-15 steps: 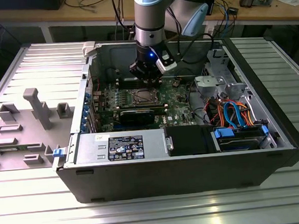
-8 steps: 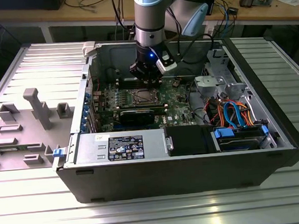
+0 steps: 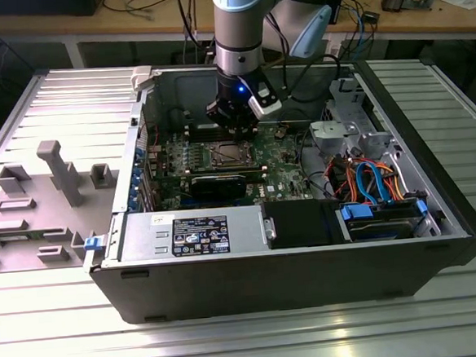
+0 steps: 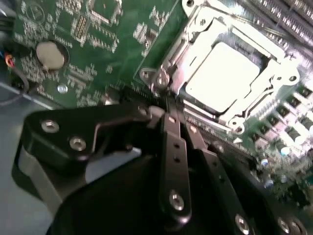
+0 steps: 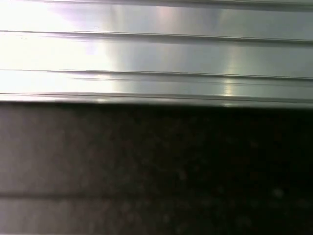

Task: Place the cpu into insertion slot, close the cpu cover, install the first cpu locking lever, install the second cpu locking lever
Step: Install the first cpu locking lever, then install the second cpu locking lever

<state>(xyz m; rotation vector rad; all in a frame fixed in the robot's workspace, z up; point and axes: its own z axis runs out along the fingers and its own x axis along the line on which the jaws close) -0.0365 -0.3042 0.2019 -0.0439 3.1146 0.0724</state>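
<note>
gripper (image 4: 168, 105): its two black fingers are pressed together into one narrow tip, with nothing between them; in the exterior view it (image 3: 236, 121) hangs inside the open computer case (image 3: 457, 212), low over the green circuit board (image 3: 282, 171)
chip (image 4: 222, 73): lies flat in the socket (image 4: 168, 61), its silver top facing up and glaring under the light
cover frame (image 4: 254, 41): appears folded down over the chip, which shows through its square window; the frame's edges lie around all four sides of the chip
which way from the gripper: in the second wrist view the socket sits just past the fingertips, the tip meeting its near corner, where a small metal tab (image 4: 160, 77) sticks out; whether the tip touches that tab I cannot tell
same relation from outside: in the exterior view the socket (image 3: 226, 154) lies just in front of and below the gripper, toward the power supply box (image 3: 197, 233)
long axis: the chip is square, so it has none; its sides run in line with the board's edges and the black memory slots (image 4: 288, 19) beside it
locking levers: judged the part in hand, since chip and frame look seated; their own position is not clear enough to call
stage: likely at the lever steps
</note>
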